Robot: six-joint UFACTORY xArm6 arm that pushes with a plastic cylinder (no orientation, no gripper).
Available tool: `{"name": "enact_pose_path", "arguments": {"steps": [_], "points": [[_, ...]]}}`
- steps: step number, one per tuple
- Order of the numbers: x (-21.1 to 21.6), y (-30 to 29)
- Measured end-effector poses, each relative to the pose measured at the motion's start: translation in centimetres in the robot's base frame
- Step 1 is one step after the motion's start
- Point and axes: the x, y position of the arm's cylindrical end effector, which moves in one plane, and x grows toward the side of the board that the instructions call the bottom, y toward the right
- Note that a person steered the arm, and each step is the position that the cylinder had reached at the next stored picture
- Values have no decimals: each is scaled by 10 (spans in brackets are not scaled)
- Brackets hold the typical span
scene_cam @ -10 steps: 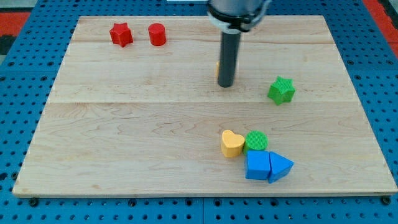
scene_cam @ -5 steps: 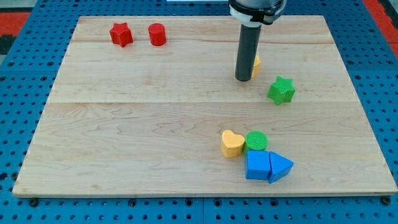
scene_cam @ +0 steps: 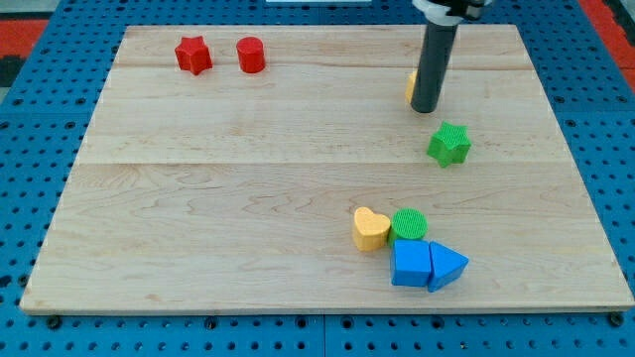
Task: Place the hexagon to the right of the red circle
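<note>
Near the view's top right: my tip, a bare rod with no hand to spread or pinch.
Hexagon: yellow block (shape mostly hidden) peeking out at the rod's left side.
Red circle: far left, beside the red star.
Green star: just below the tip.
Table: carries all.

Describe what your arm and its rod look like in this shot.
My arm ends in a straight, smooth, dark grey cylindrical rod, plain and unmarked, down to my tip. At the view's top a pale ring collars it. No cables show; the rest is out of frame.
</note>
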Motion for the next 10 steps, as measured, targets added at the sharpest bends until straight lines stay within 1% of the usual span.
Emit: {"name": "enact_pose_path", "arguments": {"steps": [1, 2, 3, 4, 5, 6, 9, 10], "points": [[-27, 1], [-50, -32], [-50, -7], [-50, 34], [-59, 48], [-86, 30], [-95, -115], [-97, -148]]}}
